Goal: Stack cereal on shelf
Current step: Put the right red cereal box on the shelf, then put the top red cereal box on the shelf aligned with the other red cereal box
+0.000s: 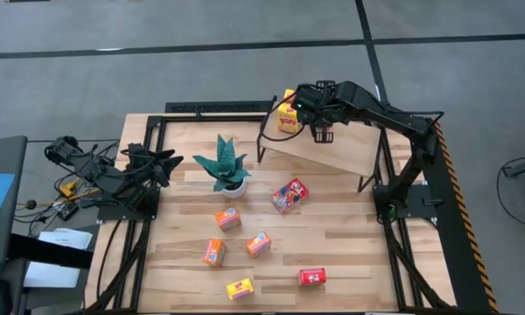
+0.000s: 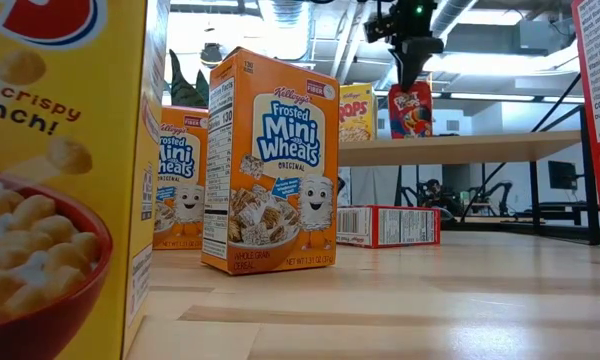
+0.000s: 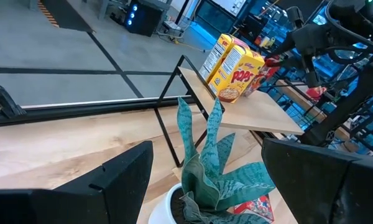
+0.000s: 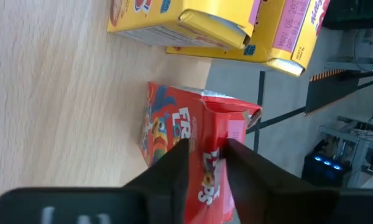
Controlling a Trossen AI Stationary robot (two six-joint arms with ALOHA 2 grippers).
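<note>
The right hand point(image 4: 205, 163) pinches the upright red box point(image 4: 193, 146) from above on the shelf point(image 1: 332, 150), just beside the yellow boxes point(image 1: 287, 115); the left hand point(image 1: 162, 164), spread wide, waits far off.

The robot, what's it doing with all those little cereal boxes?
It is putting cereal boxes up on the shelf. The right gripper is pinching the top of a red box that stands on the shelf beside two yellow boxes. The left gripper waits open by the plant. Six more boxes lie or stand on the table, among them three orange boxes.
</note>
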